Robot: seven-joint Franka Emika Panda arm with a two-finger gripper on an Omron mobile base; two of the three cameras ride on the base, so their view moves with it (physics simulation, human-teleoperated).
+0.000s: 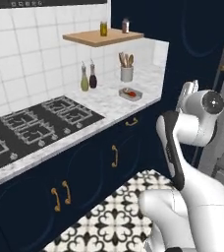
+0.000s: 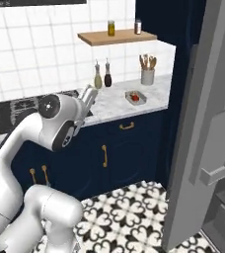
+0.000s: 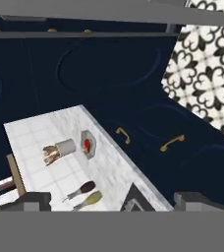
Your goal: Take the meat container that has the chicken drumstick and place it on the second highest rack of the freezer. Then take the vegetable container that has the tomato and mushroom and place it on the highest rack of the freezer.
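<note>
Hand [image 3: 112,199] spread, tomato [image 3: 87,143] afar.

freezer [image 2: 203,123] interior cut off, tray [image 1: 130,93] contents unclear

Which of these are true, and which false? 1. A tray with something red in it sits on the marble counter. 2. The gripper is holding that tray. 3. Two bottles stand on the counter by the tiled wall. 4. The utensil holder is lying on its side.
1. True: the tray sits on the counter.
2. False: the gripper is open and holds nothing.
3. True: two bottles stand there, side by side.
4. False: the utensil holder stands upright behind the tray.
</note>
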